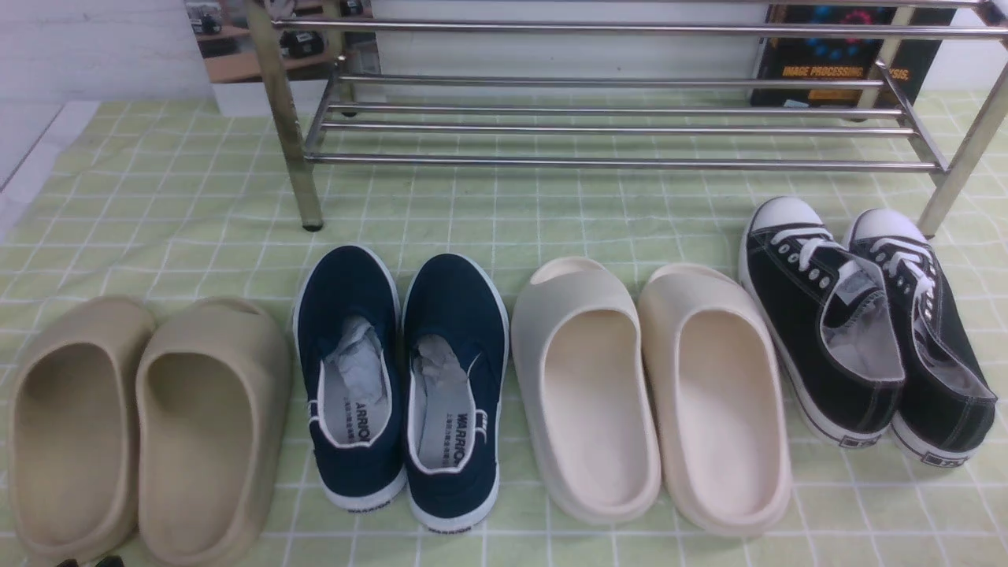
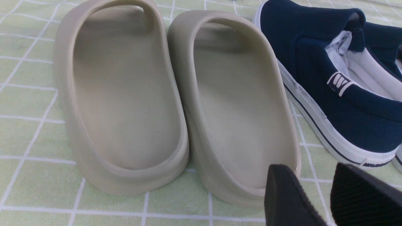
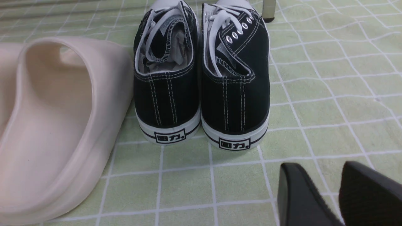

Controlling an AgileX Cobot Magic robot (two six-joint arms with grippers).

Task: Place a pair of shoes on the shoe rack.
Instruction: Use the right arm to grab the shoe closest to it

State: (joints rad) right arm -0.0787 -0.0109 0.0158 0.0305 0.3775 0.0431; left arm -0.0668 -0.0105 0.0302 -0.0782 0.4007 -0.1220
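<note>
The pair of black canvas sneakers stands at the right of the cloth, toes toward the shoe rack: one sneaker (image 1: 819, 315) beside the other (image 1: 925, 339). In the right wrist view their heels face me, one sneaker (image 3: 168, 88) next to the other (image 3: 235, 91). The chrome shoe rack (image 1: 614, 161) stands across the back and holds nothing; one of its legs (image 3: 269, 12) shows beyond the sneakers. My right gripper (image 3: 318, 175) is open and empty, low over the cloth, behind and to one side of the heels. My left gripper (image 2: 309, 175) is open and empty, just behind the heel of a beige slide (image 2: 238, 103).
In front of the rack, from the left, stand a pair of beige slides (image 1: 142, 425), a pair of navy slip-ons (image 1: 402, 378) and a pair of cream slides (image 1: 646, 394), then the sneakers. A green checked cloth (image 1: 197, 197) covers the table. A dark poster (image 1: 835, 63) stands behind the rack.
</note>
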